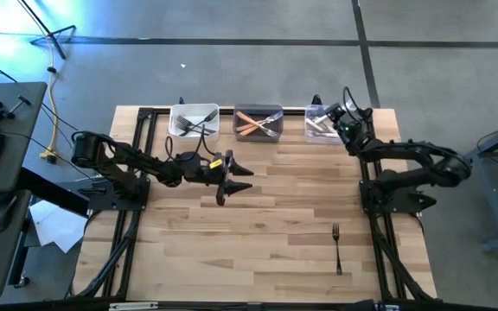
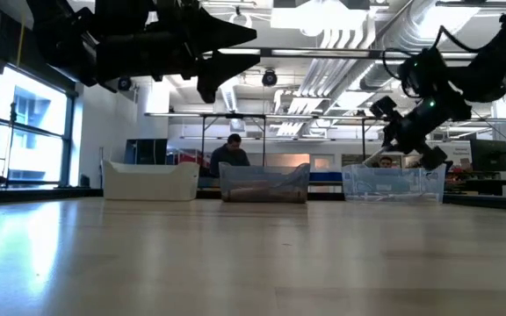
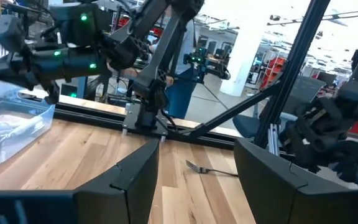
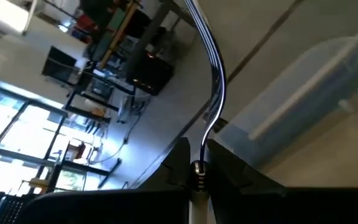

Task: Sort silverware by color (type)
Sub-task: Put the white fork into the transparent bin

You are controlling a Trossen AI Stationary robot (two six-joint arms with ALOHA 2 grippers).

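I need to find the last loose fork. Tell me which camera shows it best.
The high view: the fork lies alone on the bare wood near the right arm's base, its whole length visible. The left wrist view shows it small and far off beyond the fingers. The low and right wrist views do not show it.

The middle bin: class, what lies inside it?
The middle bin holds orange-handled forks lying crossed, their silver tines showing from above. How many there are cannot be told, since they overlap and cover one another.
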